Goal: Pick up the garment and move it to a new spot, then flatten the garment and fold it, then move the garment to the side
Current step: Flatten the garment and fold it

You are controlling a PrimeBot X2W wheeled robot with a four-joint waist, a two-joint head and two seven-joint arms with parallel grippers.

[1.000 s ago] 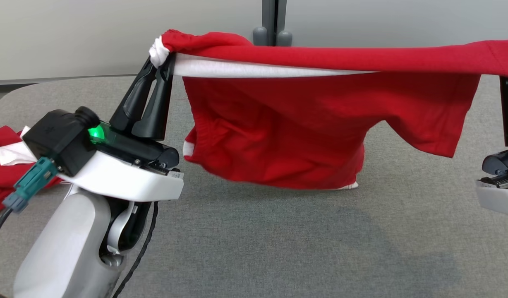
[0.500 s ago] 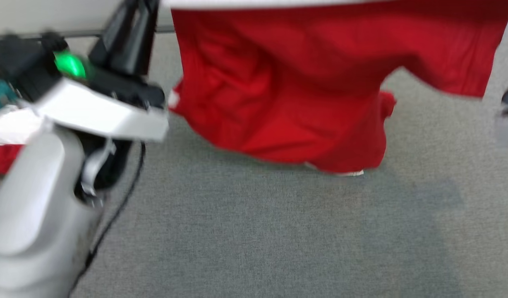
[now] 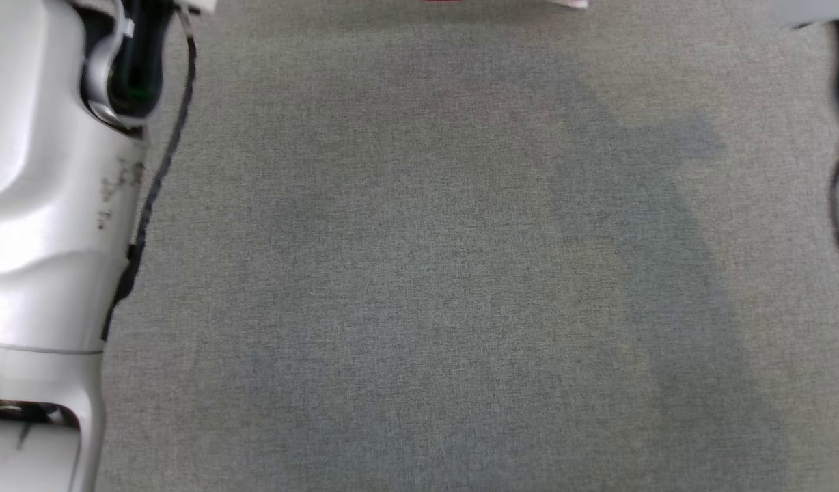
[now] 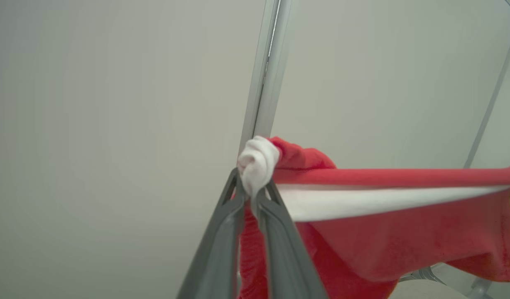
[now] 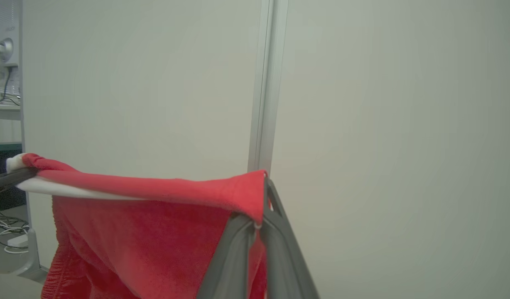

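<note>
The garment (image 4: 404, 232) is red with a white band and hangs stretched in the air between my two grippers. In the left wrist view, my left gripper (image 4: 253, 195) is shut on its bunched white corner. My right gripper (image 5: 261, 207) is shut on the red edge at the other end, and the cloth (image 5: 147, 232) sags below the taut top line. The left gripper's dark fingertips (image 5: 10, 178) also show at the far left of the right wrist view. In the head view, just a sliver of the garment's hem (image 3: 573, 3) touches the top edge.
The grey fabric-covered table (image 3: 419, 273) lies below, with the garment's faint shadow on it. My pale left forearm (image 3: 44, 205) and its black cable (image 3: 160, 171) run down the left side. A pale wall with a metal post (image 4: 267, 62) stands behind.
The head camera has tipped down, so the garment and both grippers have slid out of the top of its picture. Both grips on the garment hold as before.
</note>
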